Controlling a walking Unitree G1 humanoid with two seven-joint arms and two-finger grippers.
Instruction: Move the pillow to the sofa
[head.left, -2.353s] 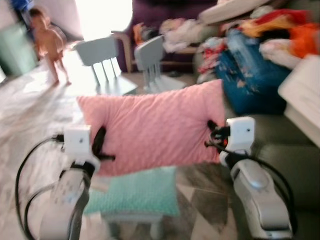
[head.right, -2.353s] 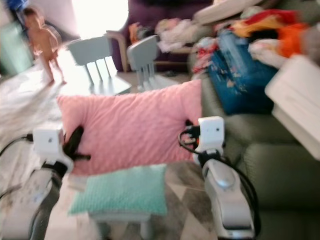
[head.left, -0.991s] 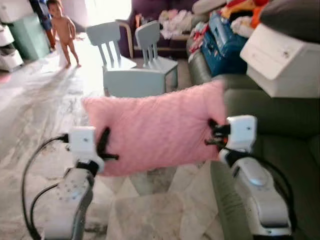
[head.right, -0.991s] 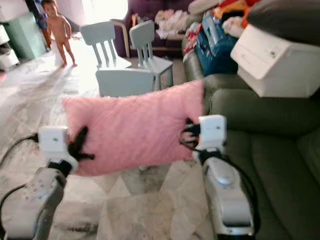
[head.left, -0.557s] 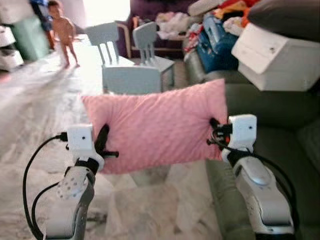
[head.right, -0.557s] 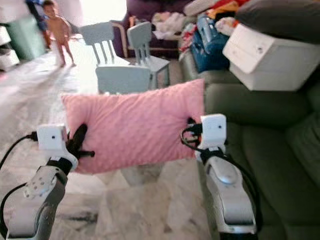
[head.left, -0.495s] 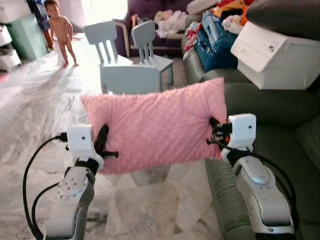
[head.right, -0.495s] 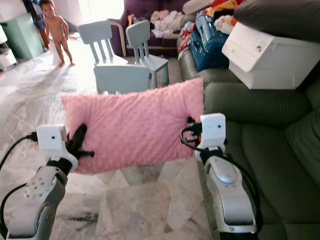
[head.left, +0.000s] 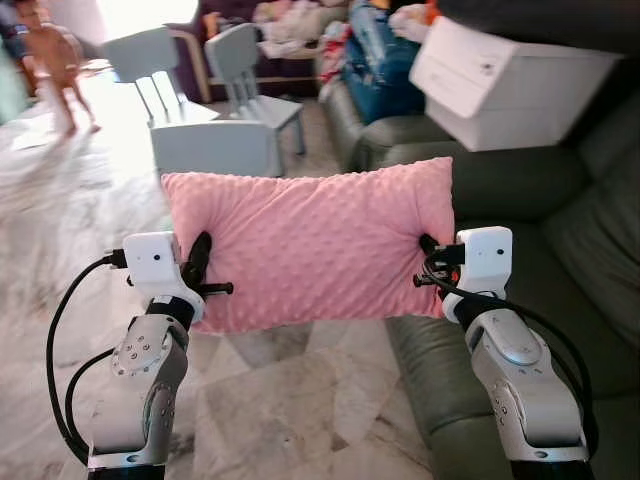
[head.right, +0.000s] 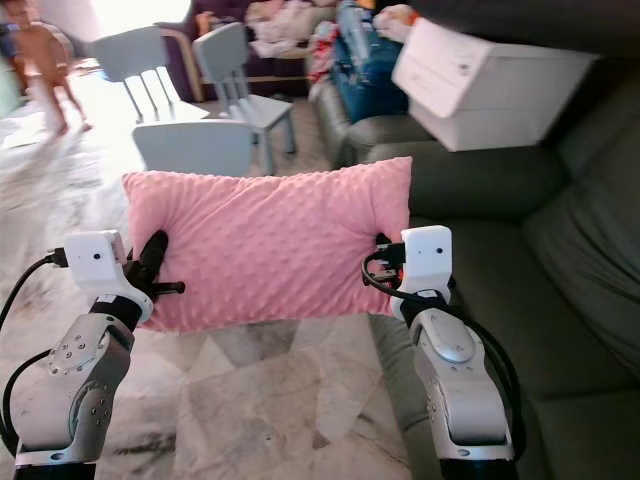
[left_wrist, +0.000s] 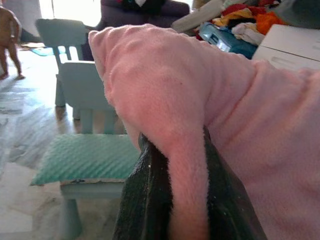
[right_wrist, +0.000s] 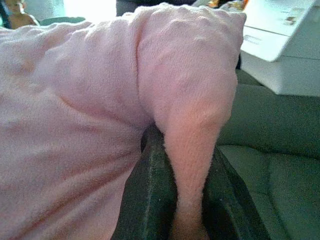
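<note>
I have the dark green sofa (head.left: 520, 190) along my right side, its seat cushions running away from me, with a white box (head.left: 505, 65) sitting on its far armrest. Marble floor (head.left: 290, 410) lies under and left of my arms.

The pink pillow (head.left: 310, 245) hangs in the air in front of me, stretched flat between both arms. Its long axis runs left to right across my view, nearly level, with the broad dotted face turned toward the head camera and the top edge up. Its right end sits just over the sofa's near edge; the rest is above the floor.

Beyond it stand three pale blue child's chairs (head.left: 245, 65), and a person (head.left: 55, 60) is on the floor at the far left. In the left wrist view, the nearest chair, with a mint cushion (left_wrist: 82, 160) on its seat, stands on the floor below the pillow.

My left gripper (head.left: 198, 268) is clamped on the pillow's left edge; the wrist view shows its fingers (left_wrist: 145, 200) pressed in on either side of a pinched fold of fabric. My right gripper (head.left: 428, 262) grips the right edge the same way, its fingers (right_wrist: 150, 200) squeezing a fold between them.
</note>
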